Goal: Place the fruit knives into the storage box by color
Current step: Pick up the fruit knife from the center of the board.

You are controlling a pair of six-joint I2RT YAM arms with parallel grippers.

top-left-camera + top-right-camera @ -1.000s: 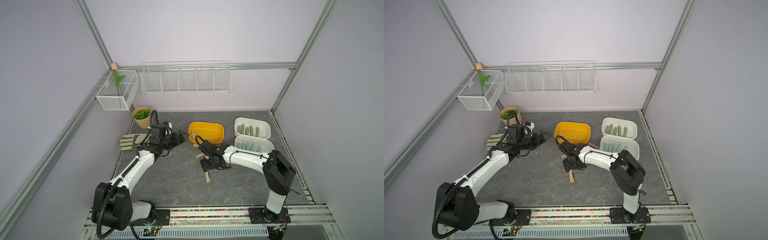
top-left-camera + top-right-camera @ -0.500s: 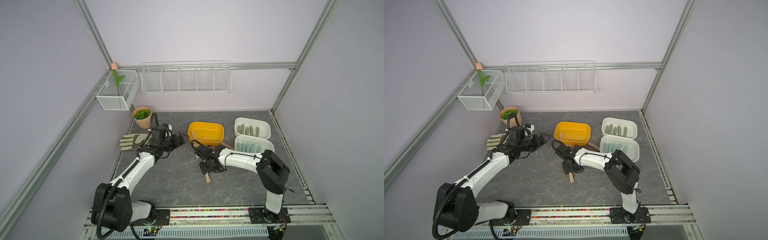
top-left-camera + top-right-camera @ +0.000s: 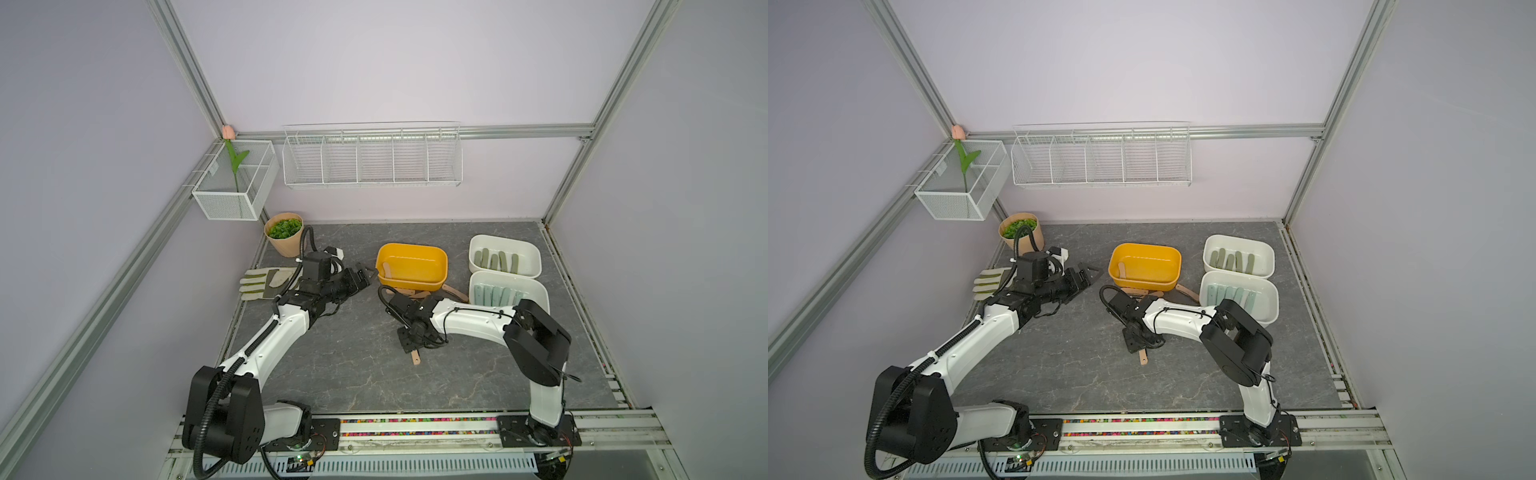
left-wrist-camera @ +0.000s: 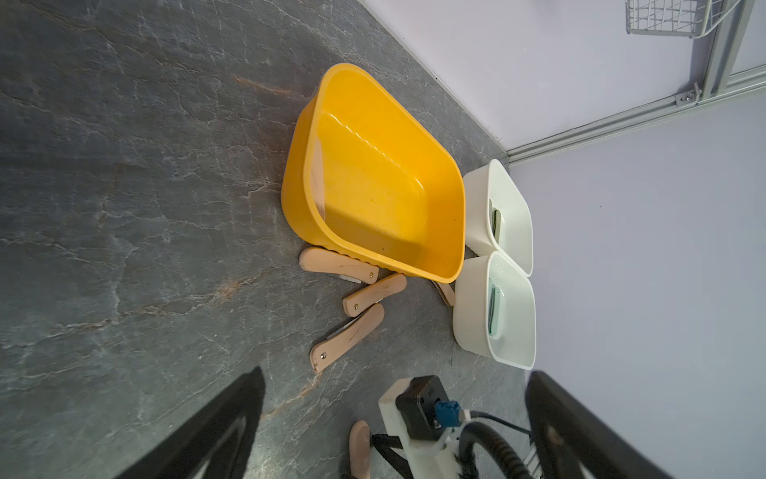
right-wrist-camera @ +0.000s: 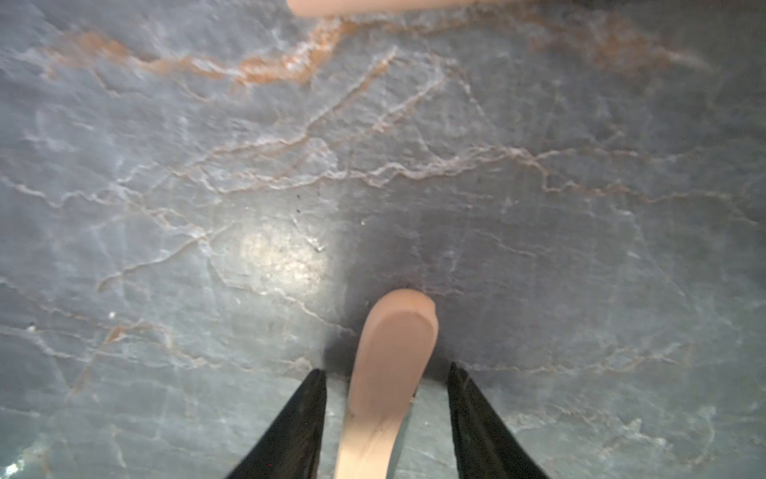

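A peach-pink fruit knife (image 5: 398,327) lies flat on the grey table, its end (image 3: 415,357) poking out below my right gripper (image 3: 409,340). The right gripper (image 5: 386,368) straddles the knife, open, with a gap on each side. Three more pink knives (image 4: 375,294) lie loose in front of the yellow storage box (image 3: 409,283), and one pink knife (image 3: 388,268) lies inside it. Olive knives fill the back white box (image 3: 505,239); mint ones fill the front white box (image 3: 509,276). My left gripper (image 3: 365,276) hovers wide open and empty, left of the yellow box.
A beige-and-olive glove (image 3: 266,282) lies at the table's left edge, with a potted plant (image 3: 284,235) behind it. Another pink knife (image 3: 455,293) lies between the yellow box and the front white box. Wire baskets (image 3: 372,158) hang on the back wall.
My right gripper has dropped a little toward the front over the pink knife, and its jaws have narrowed around it. The left arm has barely moved.
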